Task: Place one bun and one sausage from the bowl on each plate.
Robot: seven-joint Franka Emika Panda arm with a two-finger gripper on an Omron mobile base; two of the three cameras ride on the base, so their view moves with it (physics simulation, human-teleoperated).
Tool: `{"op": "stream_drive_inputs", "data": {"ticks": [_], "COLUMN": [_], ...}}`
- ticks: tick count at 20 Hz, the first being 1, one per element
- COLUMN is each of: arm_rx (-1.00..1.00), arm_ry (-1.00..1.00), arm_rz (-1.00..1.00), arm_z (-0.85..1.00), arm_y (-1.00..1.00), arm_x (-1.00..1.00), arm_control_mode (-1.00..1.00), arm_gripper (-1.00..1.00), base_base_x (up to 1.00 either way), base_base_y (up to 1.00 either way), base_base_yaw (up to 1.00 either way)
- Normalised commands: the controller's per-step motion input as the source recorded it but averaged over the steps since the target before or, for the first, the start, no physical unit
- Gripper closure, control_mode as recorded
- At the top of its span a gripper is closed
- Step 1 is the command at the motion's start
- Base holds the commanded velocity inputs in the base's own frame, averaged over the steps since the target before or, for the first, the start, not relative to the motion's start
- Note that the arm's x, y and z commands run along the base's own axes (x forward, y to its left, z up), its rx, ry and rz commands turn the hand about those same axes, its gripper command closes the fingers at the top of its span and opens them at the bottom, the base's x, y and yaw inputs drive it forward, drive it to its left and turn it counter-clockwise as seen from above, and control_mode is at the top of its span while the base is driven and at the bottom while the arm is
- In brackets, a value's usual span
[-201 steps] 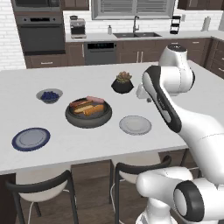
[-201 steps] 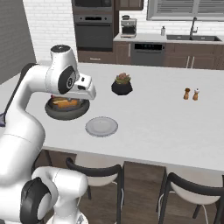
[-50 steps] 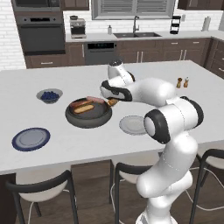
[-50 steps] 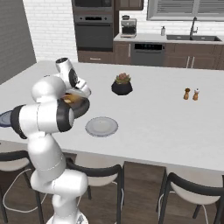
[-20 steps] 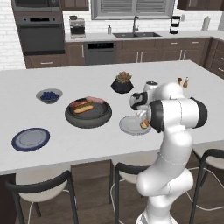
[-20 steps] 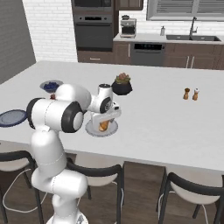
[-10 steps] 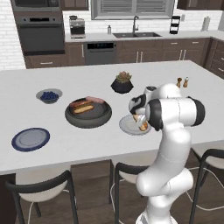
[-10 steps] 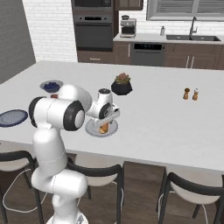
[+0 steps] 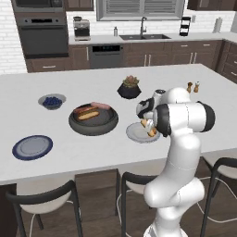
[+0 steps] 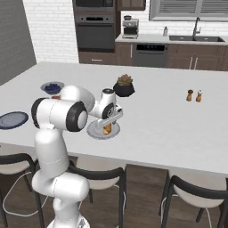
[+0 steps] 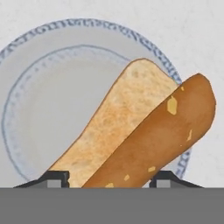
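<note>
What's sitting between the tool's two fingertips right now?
A bun, split open, lies between the fingertips over the light grey plate, seen in the hand view.

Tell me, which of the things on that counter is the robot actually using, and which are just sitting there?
Part of the job:
- bun, between the fingers of the hand
- light grey plate under it
- dark bowl with more food

Just lying about:
- blue-rimmed plate
- small bowl of berries
- potted plant
- salt and pepper shakers
- chairs
</note>
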Motion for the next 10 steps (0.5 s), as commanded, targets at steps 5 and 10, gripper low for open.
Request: {"op": "stream_drive_inputs", "data": {"ticks": [5, 10], "arm_rx": [0.0, 0.0], "arm_ry": [0.01, 0.04], "arm_rz": [0.0, 0.0], "arm_z": [0.01, 0.48], "arm_y": [0.0, 0.1], "arm_x": [0.0, 0.0], "arm_control_mode": [-1.0, -1.0], "arm_gripper": [-1.0, -1.0], "base_base_x": [0.0, 0.0], "base_base_y": [0.0, 0.0], "base_base_yaw": [0.0, 0.0]}}
